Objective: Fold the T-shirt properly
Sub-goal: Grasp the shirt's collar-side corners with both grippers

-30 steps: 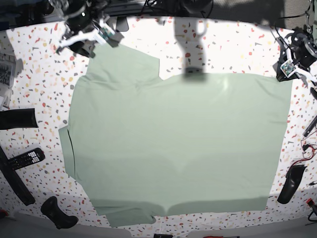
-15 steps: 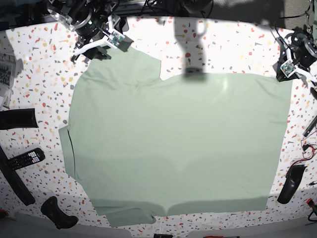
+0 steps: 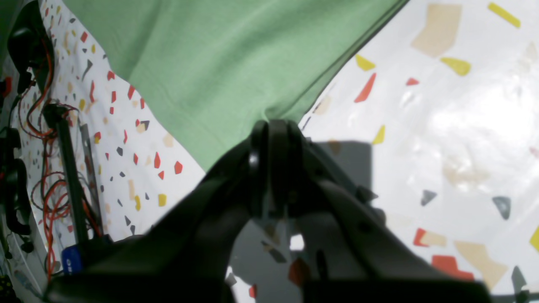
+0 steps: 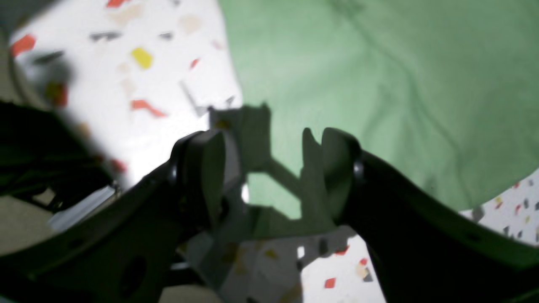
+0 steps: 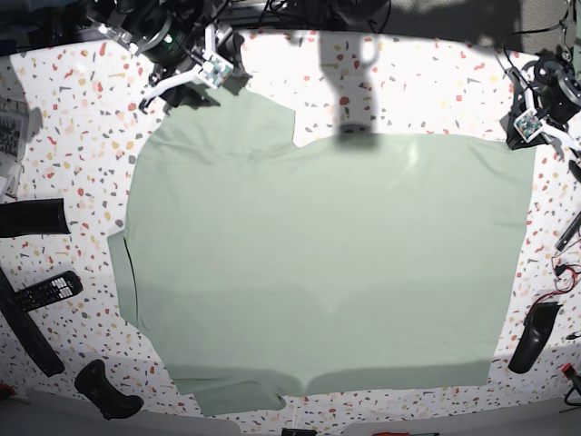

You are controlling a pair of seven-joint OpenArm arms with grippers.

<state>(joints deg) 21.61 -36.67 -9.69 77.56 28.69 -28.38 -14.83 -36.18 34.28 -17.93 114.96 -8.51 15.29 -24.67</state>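
The pale mint-green T-shirt (image 5: 318,263) lies spread flat across the speckled table and fills most of the base view. My left gripper (image 5: 526,129) is at its far right corner. In the left wrist view its fingers (image 3: 273,124) are pressed together on that corner of the T-shirt (image 3: 210,63), where the cloth puckers slightly. My right gripper (image 5: 195,80) hovers at the far left sleeve. In the right wrist view it (image 4: 273,168) stands open, straddling the sleeve's edge of the T-shirt (image 4: 379,84), with nothing between its fingers.
A remote control (image 5: 50,291) and dark tools (image 5: 32,218) (image 5: 109,391) lie along the left edge. A black object (image 5: 531,336) and red cables (image 5: 563,272) sit at the right. A stand's shadow (image 5: 349,91) falls on the far table.
My right arm has swung rightward to the far left sleeve, then drawn back a little toward the far edge. The left arm and the shirt have not moved.
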